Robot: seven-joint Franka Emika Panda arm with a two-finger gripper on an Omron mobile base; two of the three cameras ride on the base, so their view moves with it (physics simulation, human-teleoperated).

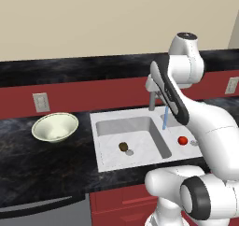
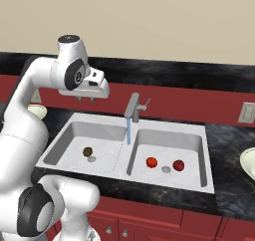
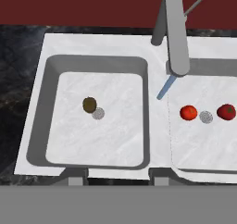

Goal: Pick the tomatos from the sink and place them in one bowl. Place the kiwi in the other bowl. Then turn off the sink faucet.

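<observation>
Gripper open, empty, above the sink. Kiwi by left basin drain; two tomatoes flank right drain. Faucet behind, water running. Bowl on left counter.

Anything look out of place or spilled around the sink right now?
Nothing spilled. The faucet is running, a blue stream falling onto the divider between the basins; both tomatoes flank the right basin's drain. The kiwi lies beside the left basin's drain. Nothing is tipped or damaged.
</observation>
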